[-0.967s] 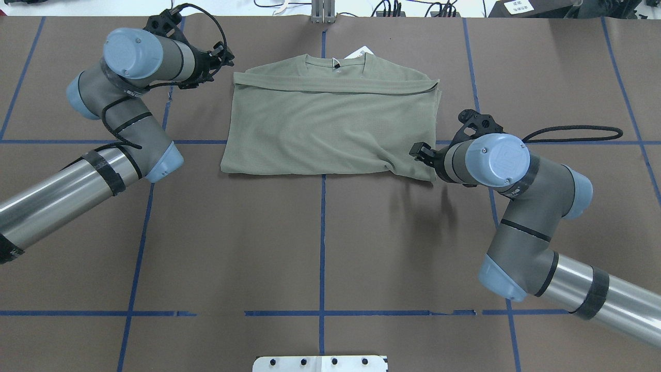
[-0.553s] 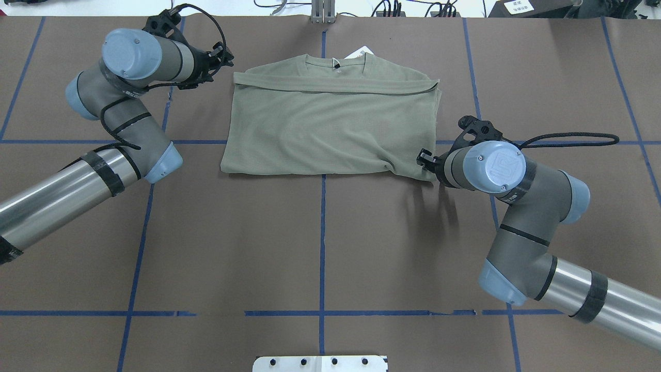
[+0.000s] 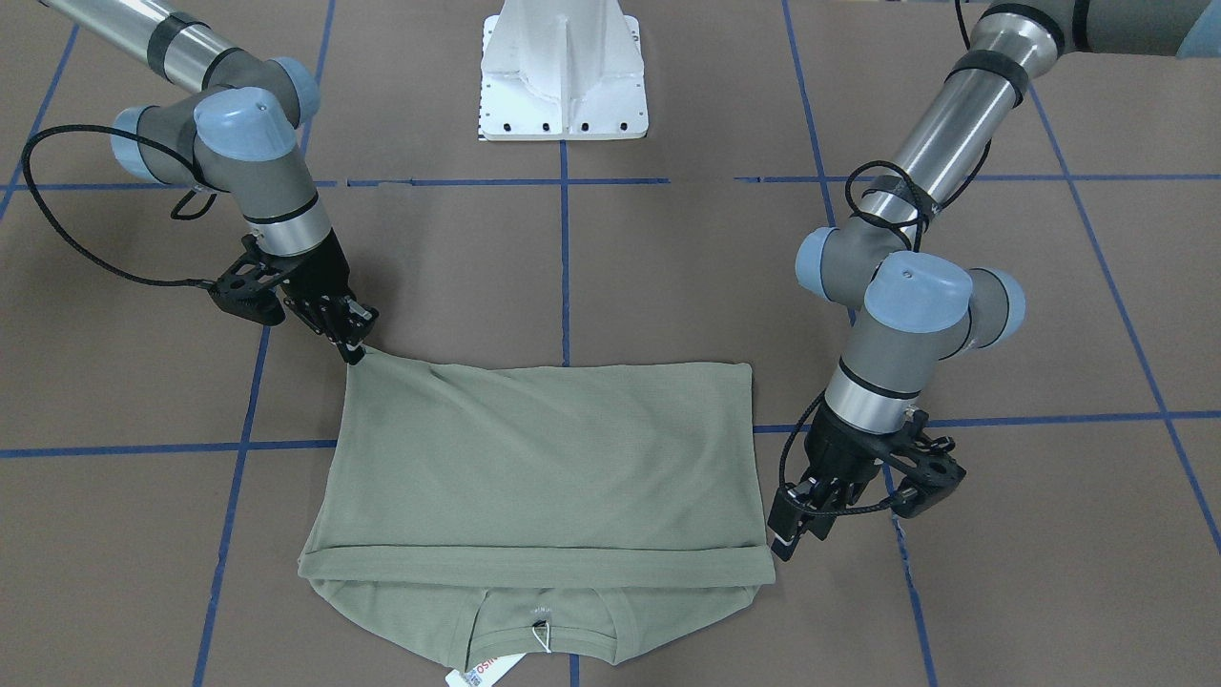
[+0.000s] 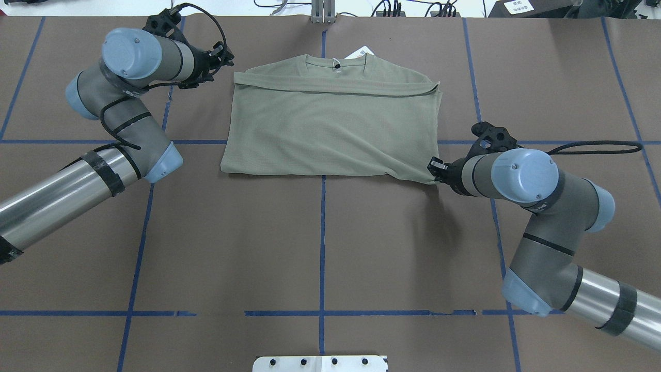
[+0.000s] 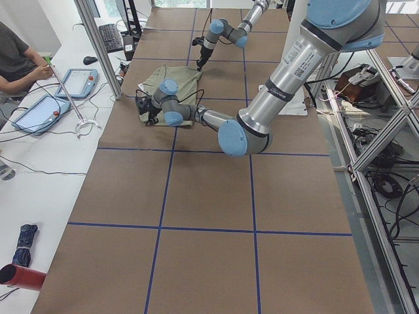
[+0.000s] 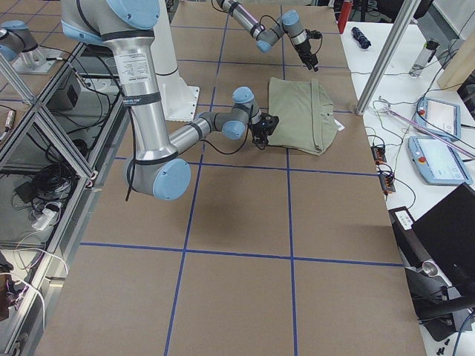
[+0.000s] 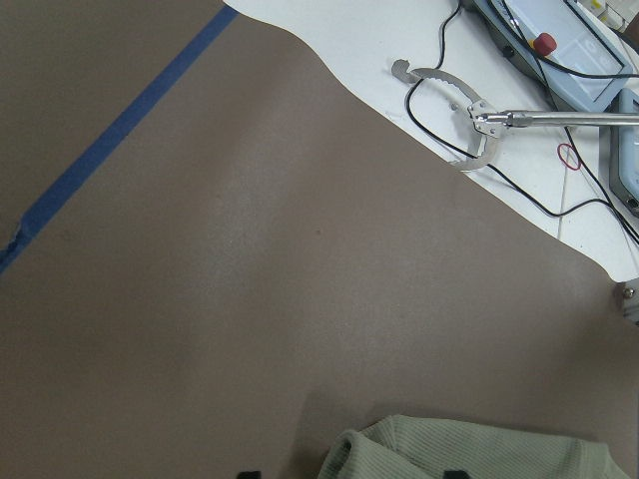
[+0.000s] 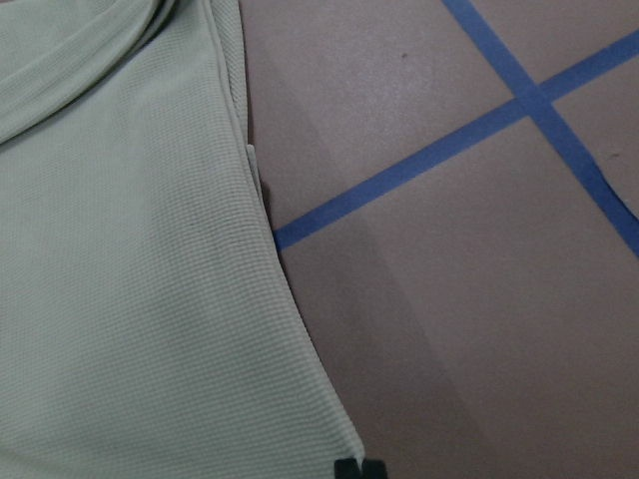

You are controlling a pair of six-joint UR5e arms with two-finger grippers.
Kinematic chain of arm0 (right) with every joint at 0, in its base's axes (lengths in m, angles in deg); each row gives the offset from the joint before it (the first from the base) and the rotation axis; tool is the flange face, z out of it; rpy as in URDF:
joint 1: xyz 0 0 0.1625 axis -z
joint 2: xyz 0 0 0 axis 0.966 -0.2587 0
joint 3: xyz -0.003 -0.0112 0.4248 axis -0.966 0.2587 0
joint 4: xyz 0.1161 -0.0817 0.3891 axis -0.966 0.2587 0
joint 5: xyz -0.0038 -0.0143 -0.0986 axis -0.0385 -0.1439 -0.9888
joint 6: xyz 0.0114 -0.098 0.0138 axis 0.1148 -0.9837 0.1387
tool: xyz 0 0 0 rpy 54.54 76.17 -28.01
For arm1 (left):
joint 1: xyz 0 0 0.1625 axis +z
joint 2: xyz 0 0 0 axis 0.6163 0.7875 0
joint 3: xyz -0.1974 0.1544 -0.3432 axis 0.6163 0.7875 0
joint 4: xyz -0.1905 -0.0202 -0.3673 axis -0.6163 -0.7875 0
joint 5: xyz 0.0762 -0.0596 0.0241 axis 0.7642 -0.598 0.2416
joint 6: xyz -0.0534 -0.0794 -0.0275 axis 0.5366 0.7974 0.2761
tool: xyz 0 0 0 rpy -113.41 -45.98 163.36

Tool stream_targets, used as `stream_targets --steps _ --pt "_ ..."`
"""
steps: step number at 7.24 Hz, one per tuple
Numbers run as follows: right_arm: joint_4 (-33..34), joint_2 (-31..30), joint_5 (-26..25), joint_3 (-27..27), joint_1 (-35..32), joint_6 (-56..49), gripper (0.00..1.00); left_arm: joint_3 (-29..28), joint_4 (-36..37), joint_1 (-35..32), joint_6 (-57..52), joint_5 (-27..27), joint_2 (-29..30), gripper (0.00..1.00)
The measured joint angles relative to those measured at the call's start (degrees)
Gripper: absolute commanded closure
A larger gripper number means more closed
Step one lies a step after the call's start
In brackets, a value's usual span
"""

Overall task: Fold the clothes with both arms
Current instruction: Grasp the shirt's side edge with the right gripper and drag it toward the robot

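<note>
Front view: the right tool (image 3: 355,349) pinches a hem corner of the folded shirt (image 3: 544,468); the shoulder corner lies just beside the left tool (image 3: 784,536). Left wrist view: its fingertips (image 7: 454,475) stand spread, shirt edge between them on the surface (image 7: 250,249).

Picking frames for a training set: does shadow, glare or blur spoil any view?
Overhead view: evenly lit, one soft shadow of the right arm on the table near the corner of the shirt. Left wrist view: pale sheen on the table, shirt edge slightly soft. Right wrist view: sharp, knit weave visible. Side views: shirt small, far.
</note>
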Motion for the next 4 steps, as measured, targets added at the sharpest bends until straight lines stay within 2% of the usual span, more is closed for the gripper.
stream_targets --steps 2,4 --pt "-0.2 -6.4 1.0 -7.0 1.4 1.5 1.0 0.8 0.0 0.0 0.0 0.0 -0.1 0.31" --pt "0.0 -17.0 3.5 -17.9 6.0 4.7 1.0 6.0 0.2 0.5 0.1 -1.8 -2.2 0.31"
